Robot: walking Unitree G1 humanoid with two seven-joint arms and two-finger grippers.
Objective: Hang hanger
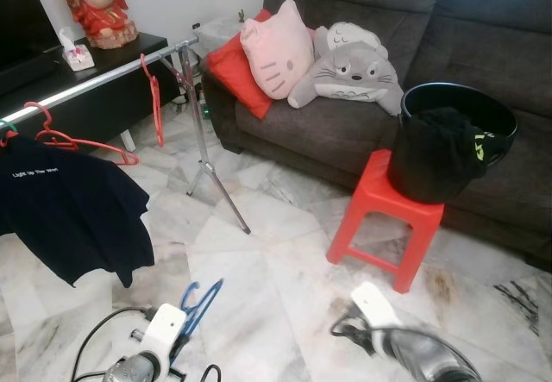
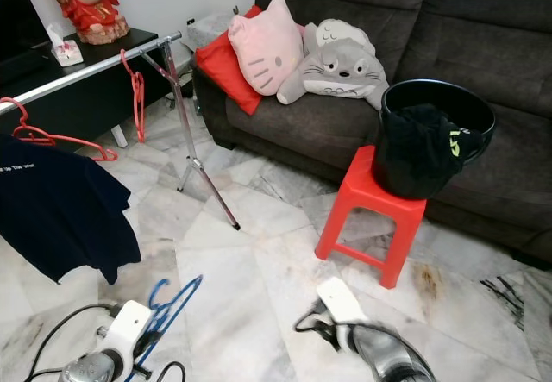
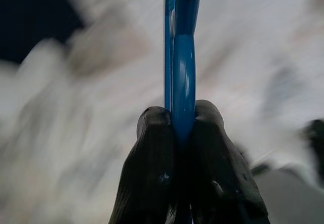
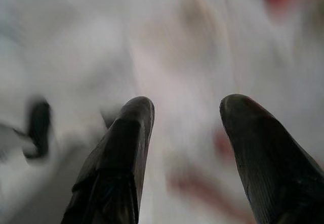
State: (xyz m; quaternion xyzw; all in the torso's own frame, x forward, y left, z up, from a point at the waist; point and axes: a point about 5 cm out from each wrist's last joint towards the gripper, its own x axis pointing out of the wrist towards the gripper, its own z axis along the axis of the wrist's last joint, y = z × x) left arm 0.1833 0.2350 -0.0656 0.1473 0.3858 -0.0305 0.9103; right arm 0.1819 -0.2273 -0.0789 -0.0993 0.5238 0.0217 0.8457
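Left gripper (image 3: 183,133) is clamping the blue hanger (image 1: 200,303) low over the floor, hanger pointing up and forward, with the rail (image 1: 95,81) lying ahead to the left, nearer this arm, while the right gripper (image 4: 186,118) is hanging open

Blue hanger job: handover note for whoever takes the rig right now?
Left pincer: shut on the blue hanger, held low over the floor.
Right pincer: open, holding nothing, also low.
Clothes rail stands ahead to the left; on it hang two red hangers and a dark T-shirt.
Black tub of dark clothes sits on the red stool by the sofa.
Done: hanger picked up.
Left: carry it to the rail and hook it on.
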